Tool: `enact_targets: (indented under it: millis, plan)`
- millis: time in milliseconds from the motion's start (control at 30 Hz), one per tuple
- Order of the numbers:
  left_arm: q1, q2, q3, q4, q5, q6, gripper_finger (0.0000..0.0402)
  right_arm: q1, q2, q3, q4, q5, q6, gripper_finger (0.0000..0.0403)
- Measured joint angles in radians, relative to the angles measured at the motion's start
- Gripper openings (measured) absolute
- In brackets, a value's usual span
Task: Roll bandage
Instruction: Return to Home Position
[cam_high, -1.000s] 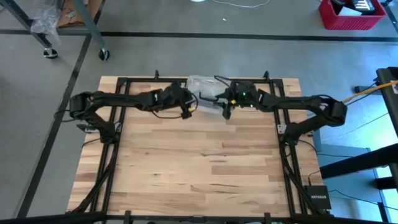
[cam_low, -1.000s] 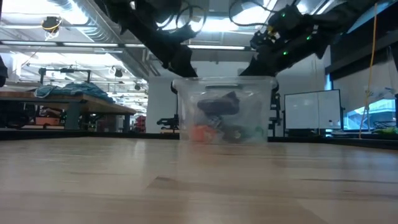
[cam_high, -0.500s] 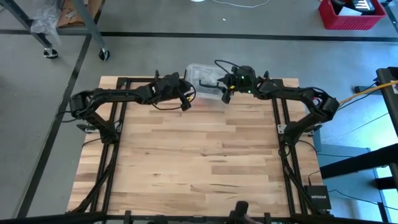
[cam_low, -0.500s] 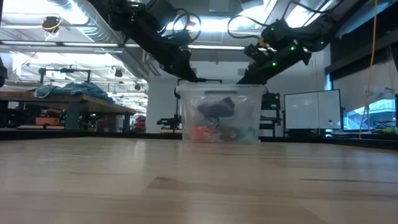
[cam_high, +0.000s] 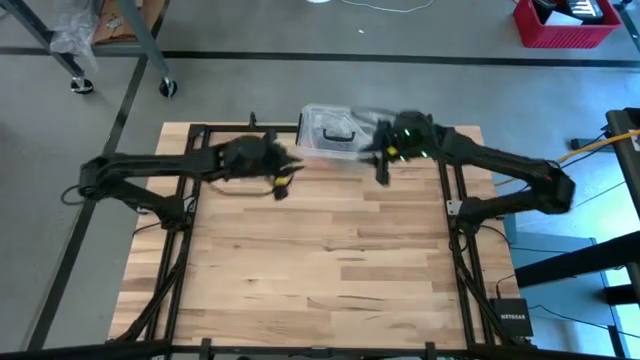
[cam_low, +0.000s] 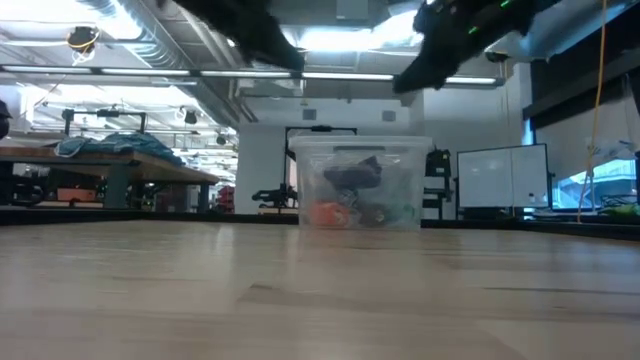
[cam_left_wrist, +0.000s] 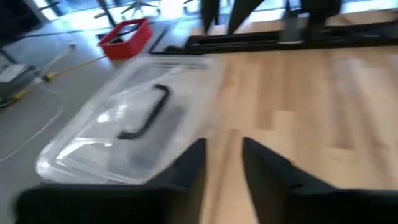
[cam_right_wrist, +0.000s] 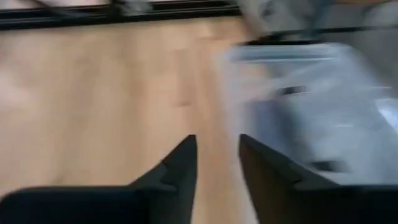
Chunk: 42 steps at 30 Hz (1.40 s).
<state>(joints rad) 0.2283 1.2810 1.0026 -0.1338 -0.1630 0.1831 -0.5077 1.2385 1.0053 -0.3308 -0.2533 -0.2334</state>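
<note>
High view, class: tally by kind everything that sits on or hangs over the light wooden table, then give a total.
clear plastic box with black handle, lid shut: 1
dark robot arms, one ending in the left tool, one in the right tool, neither touching the box: 2
Total: 3

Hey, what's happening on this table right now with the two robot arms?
Nothing is being held at this moment. A clear plastic box with a black handle sits closed at the far edge of the table, with dark, orange and green items showing through its wall. The left gripper and the right gripper hang above the wood on either side of the box, just in front of it. Their fingers are slightly apart, empty, and touching nothing.
</note>
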Motion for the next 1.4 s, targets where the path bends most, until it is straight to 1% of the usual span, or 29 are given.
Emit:
enact_targets:
  millis: [67,100,133,200,233,300,367,500,600,667,767,933,1033,1233,1400]
  plan:
    - [-0.053,-0.068,-0.035,-0.036,0.000,-0.011,0.0053,0.057,-0.071,-0.043,-0.027,-0.043,0.044,0.0097]
    - [-0.080,-0.104,-0.067,-0.041,0.001,-0.011,0.0029,0.089,-0.108,-0.073,-0.014,-0.051,0.065,0.0076]
    - [-0.103,-0.136,-0.102,-0.038,0.000,-0.011,0.0015,0.114,-0.143,-0.106,0.009,-0.054,0.086,0.0054]
    - [-0.147,-0.208,-0.180,-0.012,0.005,-0.013,0.0013,0.145,-0.216,-0.202,0.056,-0.055,0.131,0.0017]
    - [-0.164,-0.246,-0.222,0.009,0.005,-0.026,0.0018,0.157,-0.247,-0.255,0.089,-0.055,0.155,0.0009]
    - [-0.183,-0.320,-0.306,0.058,0.002,-0.070,0.0025,0.181,-0.309,-0.362,0.199,-0.042,0.223,0.0017]
    - [-0.199,-0.395,-0.385,0.086,-0.002,-0.107,0.0026,0.192,-0.379,-0.458,0.281,0.008,0.305,0.0029]
    - [-0.216,-0.532,-0.525,0.133,-0.005,-0.188,0.0009,0.225,-0.520,-0.618,0.333,0.177,0.388,0.0032]
    - [-0.226,-0.616,-0.597,0.153,-0.025,-0.237,0.0003,0.276,-0.614,-0.696,0.339,0.230,0.420,0.0019]
    - [-0.238,-0.668,-0.635,0.157,-0.046,-0.258,0.0005,0.306,-0.687,-0.740,0.339,0.235,0.432,0.0008]
    - [-0.255,-0.735,-0.688,0.172,-0.096,-0.257,0.0005,0.340,-0.783,-0.794,0.360,0.240,0.440,0.0005]
    - [-0.277,-0.844,-0.803,0.288,-0.105,-0.232,0.0003,0.351,-0.945,-0.876,0.390,0.241,0.441,0.0012]
    - [-0.277,-0.910,-0.856,0.299,-0.104,-0.239,0.0004,0.350,-1.030,-0.914,0.390,0.210,0.442,0.0006]
    - [-0.274,-1.047,-0.925,0.299,-0.114,-0.236,0.0003,0.350,-1.162,-0.975,0.390,0.207,0.442,0.0008]
    - [-0.275,-1.154,-0.965,0.271,-0.129,-0.238,0.0002,0.350,-1.236,-0.994,0.353,0.210,0.452,0.0004]
